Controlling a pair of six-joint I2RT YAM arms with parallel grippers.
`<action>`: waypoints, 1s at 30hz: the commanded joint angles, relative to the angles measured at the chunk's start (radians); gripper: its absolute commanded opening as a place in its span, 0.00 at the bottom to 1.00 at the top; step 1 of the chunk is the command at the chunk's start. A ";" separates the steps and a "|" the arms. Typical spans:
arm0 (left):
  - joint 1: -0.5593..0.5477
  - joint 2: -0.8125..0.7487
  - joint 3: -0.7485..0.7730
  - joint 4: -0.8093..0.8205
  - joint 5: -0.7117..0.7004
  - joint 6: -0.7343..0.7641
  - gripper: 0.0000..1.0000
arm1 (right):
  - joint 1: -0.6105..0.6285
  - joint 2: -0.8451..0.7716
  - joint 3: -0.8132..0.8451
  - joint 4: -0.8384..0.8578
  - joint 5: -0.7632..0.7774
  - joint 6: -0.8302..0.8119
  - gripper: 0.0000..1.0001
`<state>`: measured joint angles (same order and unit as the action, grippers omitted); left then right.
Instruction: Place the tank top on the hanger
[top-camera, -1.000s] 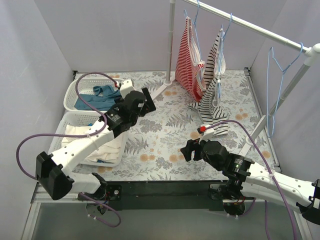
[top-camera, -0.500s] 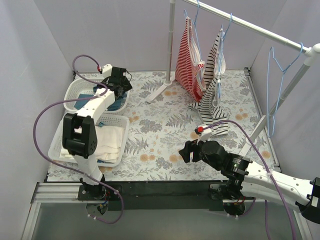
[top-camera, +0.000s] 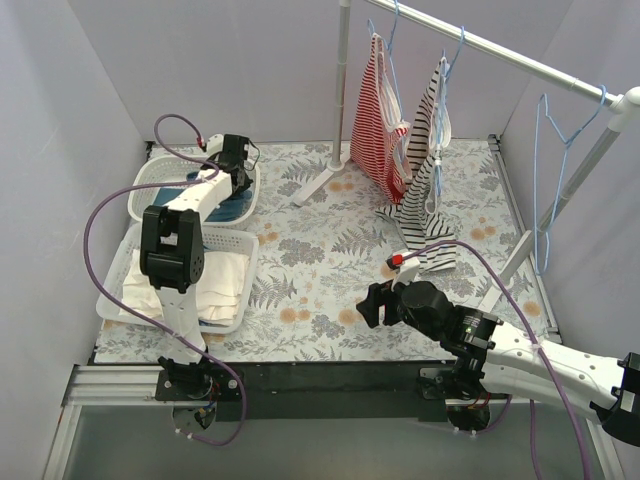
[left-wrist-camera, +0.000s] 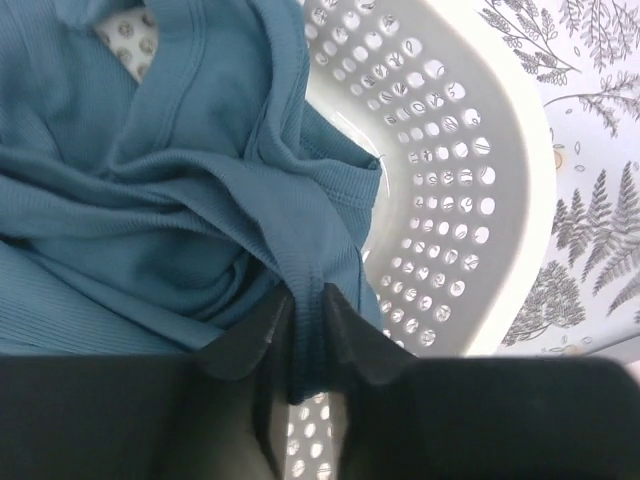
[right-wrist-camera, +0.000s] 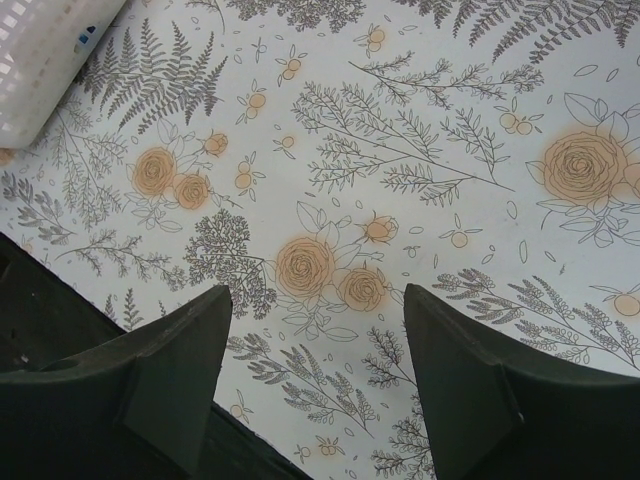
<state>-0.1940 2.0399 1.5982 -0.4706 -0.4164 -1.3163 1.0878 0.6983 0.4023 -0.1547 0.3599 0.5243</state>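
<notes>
Softly crumpled, ribbed teal tank top (left-wrist-camera: 150, 200)

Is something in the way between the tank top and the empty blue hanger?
Yes. The red-and-white striped top and the black-and-white striped top hang on the rail between the tank top and the hanger.

Teal tank top (left-wrist-camera: 150, 200); white basket (left-wrist-camera: 450, 180); floral tablecloth (right-wrist-camera: 400, 100).
</notes>
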 joint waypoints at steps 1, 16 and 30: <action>0.014 -0.105 0.072 0.004 -0.062 0.060 0.00 | 0.003 -0.010 0.040 0.041 -0.004 0.002 0.78; 0.015 -0.550 0.411 0.121 0.250 0.270 0.00 | 0.003 0.039 0.158 0.038 0.059 -0.073 0.78; 0.005 -0.553 0.631 0.303 0.865 -0.014 0.00 | 0.001 0.063 0.314 0.040 0.169 -0.138 0.78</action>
<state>-0.1825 1.4899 2.3520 -0.1745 0.2241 -1.2072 1.0878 0.7891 0.6735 -0.1539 0.4767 0.4103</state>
